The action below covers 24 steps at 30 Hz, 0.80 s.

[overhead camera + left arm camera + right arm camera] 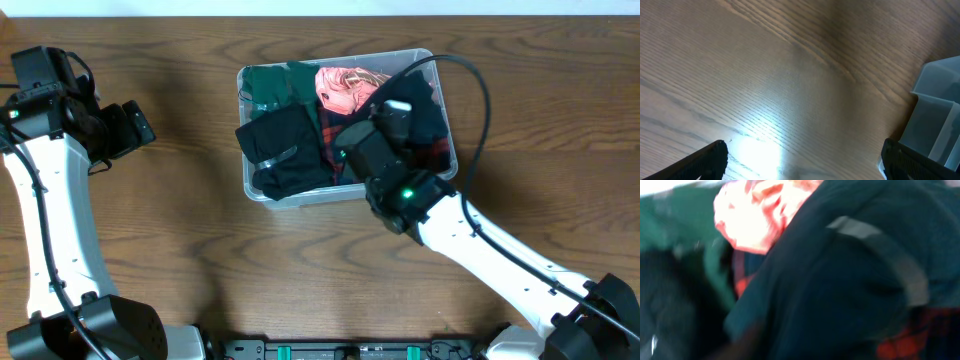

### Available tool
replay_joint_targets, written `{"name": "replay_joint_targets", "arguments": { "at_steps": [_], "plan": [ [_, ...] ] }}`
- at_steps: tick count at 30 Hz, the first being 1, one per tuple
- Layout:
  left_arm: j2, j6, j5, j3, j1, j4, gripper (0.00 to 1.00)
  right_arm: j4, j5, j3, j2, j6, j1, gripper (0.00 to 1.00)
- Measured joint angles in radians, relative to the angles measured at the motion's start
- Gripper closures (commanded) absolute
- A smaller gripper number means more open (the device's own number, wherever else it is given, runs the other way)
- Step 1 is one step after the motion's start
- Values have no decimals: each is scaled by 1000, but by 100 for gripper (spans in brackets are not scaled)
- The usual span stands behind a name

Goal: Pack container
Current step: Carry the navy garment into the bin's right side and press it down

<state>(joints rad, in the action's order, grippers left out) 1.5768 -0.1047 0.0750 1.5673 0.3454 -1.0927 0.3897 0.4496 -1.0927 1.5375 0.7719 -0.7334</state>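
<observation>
The container (258,190) is a clear plastic bin at the table's middle. It holds a green garment (270,85), a pink one (345,88), a black one (285,150), a dark navy one (425,115) and red plaid cloth (436,155). My right gripper (372,128) reaches down into the bin's right half, against the navy garment (840,290). Its fingers are hidden and the right wrist view is blurred. My left gripper (135,125) hangs open and empty (804,150) over bare table, left of the bin, whose corner (940,110) shows in the left wrist view.
The wooden table (160,230) surrounds the bin. The right arm's cable (480,80) loops over the bin's right rim. The pink garment (750,215) and the green garment (670,215) lie left of the navy one.
</observation>
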Motion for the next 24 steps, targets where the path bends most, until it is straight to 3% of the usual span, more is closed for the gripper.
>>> {"name": "replay_joint_targets", "arguments": {
  "at_steps": [2,10,24],
  "plan": [
    [0,0,0,0,0,0,2,22,-41,0,0,-45,-24,1],
    [0,0,0,0,0,0,2,85,-186,0,-10,-257,-71,1],
    [0,0,0,0,0,0,2,-65,-161,-5,-153,-623,-11,12]
  ]
}}
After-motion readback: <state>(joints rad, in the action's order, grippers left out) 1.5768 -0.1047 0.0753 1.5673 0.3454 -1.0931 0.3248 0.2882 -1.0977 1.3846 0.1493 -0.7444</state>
